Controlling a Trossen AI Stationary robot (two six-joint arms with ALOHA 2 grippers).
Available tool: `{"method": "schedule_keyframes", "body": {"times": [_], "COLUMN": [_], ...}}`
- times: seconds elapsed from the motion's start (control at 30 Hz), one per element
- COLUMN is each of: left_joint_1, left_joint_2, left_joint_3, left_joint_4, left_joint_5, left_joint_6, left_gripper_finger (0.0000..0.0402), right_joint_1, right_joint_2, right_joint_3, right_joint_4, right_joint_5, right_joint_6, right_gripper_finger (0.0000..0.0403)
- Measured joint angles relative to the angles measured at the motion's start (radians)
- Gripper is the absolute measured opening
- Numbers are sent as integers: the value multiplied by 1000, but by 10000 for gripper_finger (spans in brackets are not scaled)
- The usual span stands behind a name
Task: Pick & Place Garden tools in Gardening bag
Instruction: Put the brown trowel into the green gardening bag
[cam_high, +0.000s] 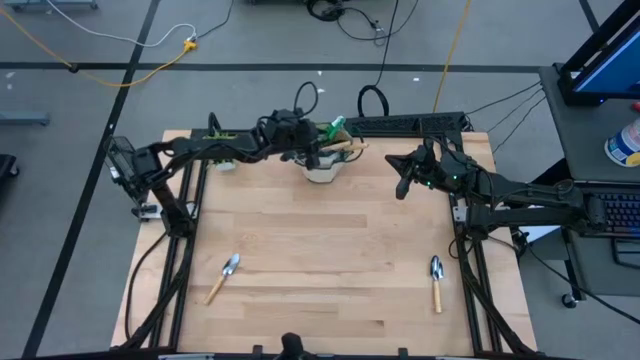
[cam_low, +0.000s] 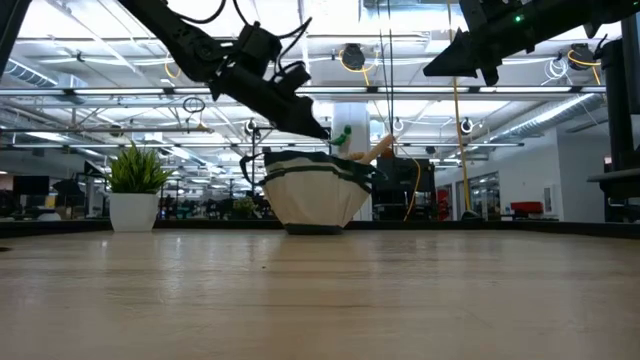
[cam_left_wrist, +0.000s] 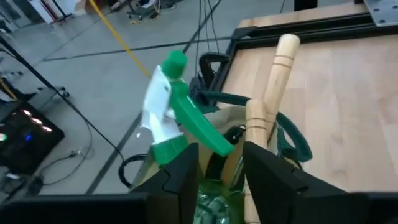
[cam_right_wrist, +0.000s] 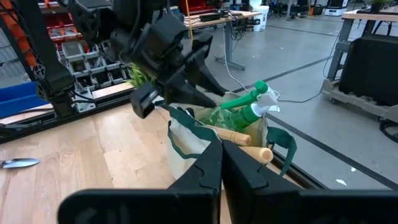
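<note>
Two trowels (cam_high: 229, 275) on wooden table (cam_high: 330, 250), cabled grey floor (cam_high: 120, 90)

no readable text, one label on white tub, no numbers anywhere

Round beige canvas bag with dark green trim (cam_high: 322, 170) upright at table's 12 o'clock edge. Green-white spray bottle (cam_left_wrist: 171, 112) and two wooden tool handles (cam_left_wrist: 273, 74) poke out top. Wooden-handled metal trowel (cam_high: 224, 276) flat at 8 o'clock; second wooden-handled trowel (cam_high: 437, 281) flat at 4 o'clock.
</note>
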Motion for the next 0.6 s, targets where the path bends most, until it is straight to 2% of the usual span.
{"method": "schedule_keyframes", "body": {"times": [0.2, 0.37, 0.5, 0.6], "left_joint_1": [0, -21, -37, -51], "left_joint_2": [-32, -141, -256, -337], "left_joint_3": [-1, 0, 0, 2], "left_joint_4": [-16, -33, -150, -298], "left_joint_5": [-52, -50, -49, -54], "left_joint_6": [-18, -30, -115, -203], "left_gripper_finger": [159, 170, 170, 170], "right_joint_1": [0, 0, 0, 0], "right_joint_2": [0, 0, 0, 0], "right_joint_3": [0, 0, 0, 0], "right_joint_4": [0, 0, 0, 0], "right_joint_5": [0, -1, -4, -4], "right_joint_6": [0, -2, -3, -4], "right_gripper_finger": [0, 0, 0, 0]}}
